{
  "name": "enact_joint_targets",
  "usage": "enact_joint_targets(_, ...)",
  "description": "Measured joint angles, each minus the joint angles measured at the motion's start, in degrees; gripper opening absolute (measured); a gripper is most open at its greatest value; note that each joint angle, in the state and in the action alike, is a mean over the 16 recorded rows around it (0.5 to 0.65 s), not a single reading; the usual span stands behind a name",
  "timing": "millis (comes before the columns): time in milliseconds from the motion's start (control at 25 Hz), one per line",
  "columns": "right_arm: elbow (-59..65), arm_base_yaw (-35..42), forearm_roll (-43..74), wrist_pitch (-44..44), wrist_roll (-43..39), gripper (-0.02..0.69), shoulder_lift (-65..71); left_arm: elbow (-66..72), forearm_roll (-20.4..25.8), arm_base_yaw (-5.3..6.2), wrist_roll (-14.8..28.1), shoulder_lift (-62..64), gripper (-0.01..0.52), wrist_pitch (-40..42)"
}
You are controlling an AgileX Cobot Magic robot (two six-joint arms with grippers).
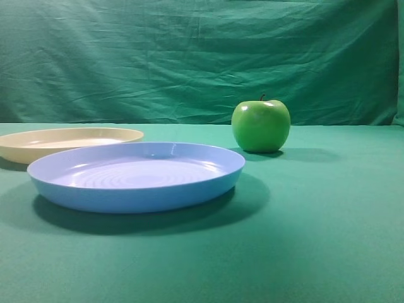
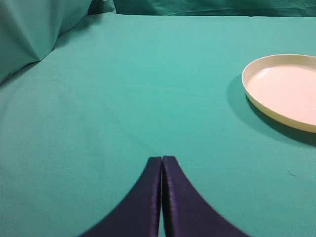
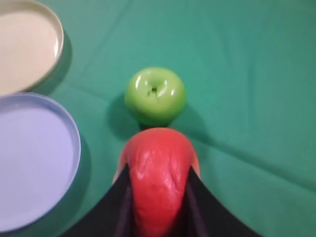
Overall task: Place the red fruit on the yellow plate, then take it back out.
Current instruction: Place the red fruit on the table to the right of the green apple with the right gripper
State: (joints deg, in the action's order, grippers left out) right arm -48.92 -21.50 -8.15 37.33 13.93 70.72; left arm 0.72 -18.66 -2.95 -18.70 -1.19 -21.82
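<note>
In the right wrist view the red fruit [image 3: 158, 173] is clamped between the two dark fingers of my right gripper [image 3: 157, 170], held above the green cloth, just short of the green apple [image 3: 155, 95]. The yellow plate [image 1: 66, 140] lies empty at the far left of the exterior high view, behind the blue plate; its rim also shows in the left wrist view [image 2: 256, 101] and in the right wrist view [image 3: 58, 44]. My left gripper [image 2: 162, 160] is shut with nothing in it, low over bare cloth left of the yellow plate. Neither arm shows in the exterior high view.
A larger light blue plate [image 1: 136, 173] lies empty in front of the yellow one, also at left in the right wrist view [image 3: 34, 158]. The shiny green apple [image 1: 261, 125] stands upright to the right of the plates. Green cloth covers the table and hangs as a backdrop.
</note>
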Motion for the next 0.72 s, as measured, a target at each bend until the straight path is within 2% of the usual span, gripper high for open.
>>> enact_joint_targets(240, 13.47, 0.28, 0.03, -8.89, -0.08, 0.169, -2.50, 0.00, 0.00, 0.00, 0.00, 0.00, 0.000, 0.00)
enact_joint_targets(480, 19.93, 0.36, 0.42, -18.41, -0.16, 0.183, 0.95, 0.00, 0.00, 0.00, 0.00, 0.00, 0.000, 0.00)
enact_joint_targets(600, 21.28, 0.36, 0.63, -22.47, -0.18, 0.221, 3.68, 0.00, 0.00, 0.00, 0.00, 0.00, 0.000, 0.00)
enact_joint_targets(720, 21.80, 0.36, 0.84, -25.46, -0.19, 0.291, 6.33, 0.00, 0.00, 0.00, 0.00, 0.00, 0.000, 0.00)
